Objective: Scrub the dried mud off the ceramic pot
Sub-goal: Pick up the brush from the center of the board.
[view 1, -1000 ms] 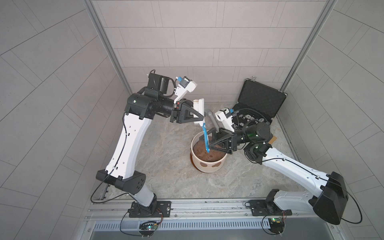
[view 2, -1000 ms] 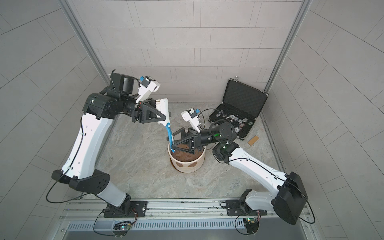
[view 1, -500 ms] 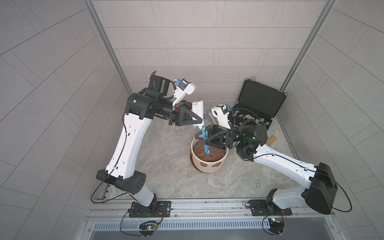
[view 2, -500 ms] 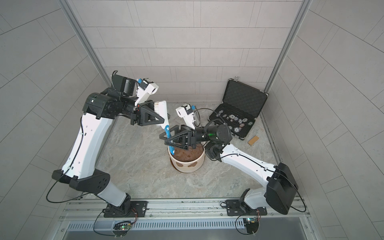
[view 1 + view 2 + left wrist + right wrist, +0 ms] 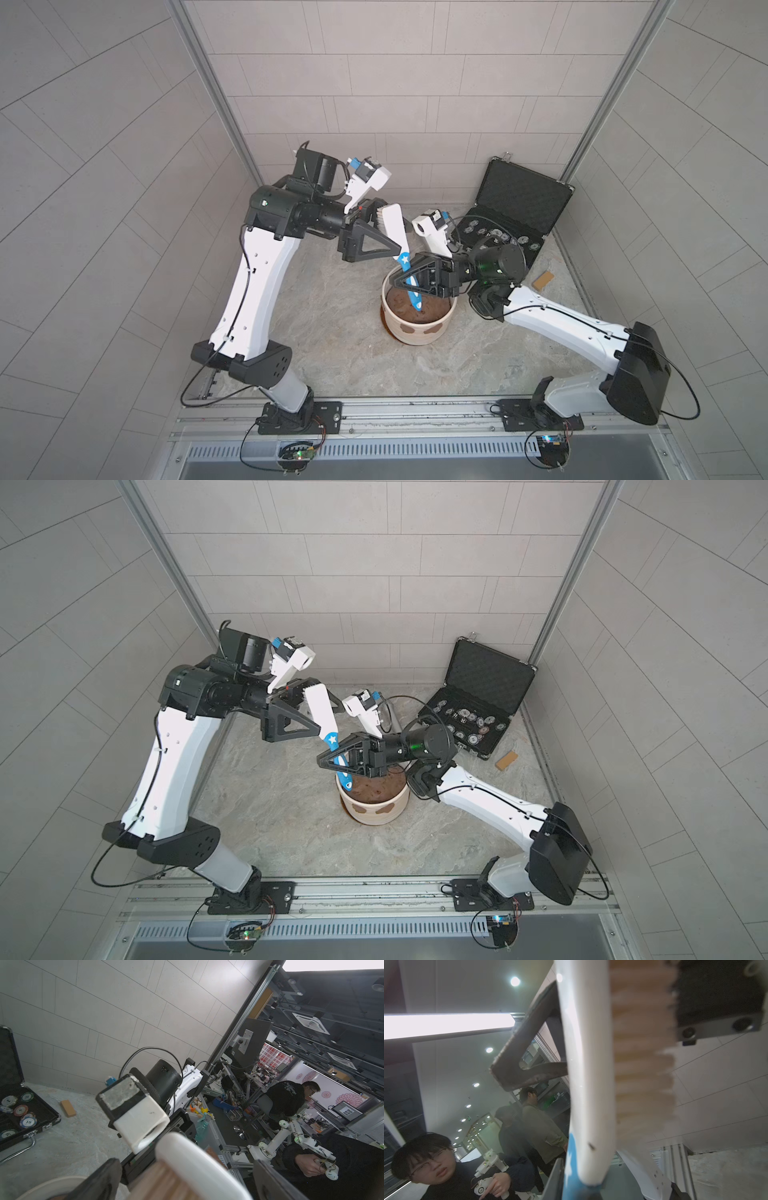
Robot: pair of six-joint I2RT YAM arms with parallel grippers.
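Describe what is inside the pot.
Brown soil fills the pot; the brush points its blue handle end down over it. The right gripper covers the soil's far part, and the soil hides the pot's bottom.

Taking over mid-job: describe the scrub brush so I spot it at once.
Find the cream ceramic pot in the middle of the floor. Slanting above it is the brush, the right gripper shut on its handle. Nothing else nearby has a white bristled head and a blue handle with a white star.
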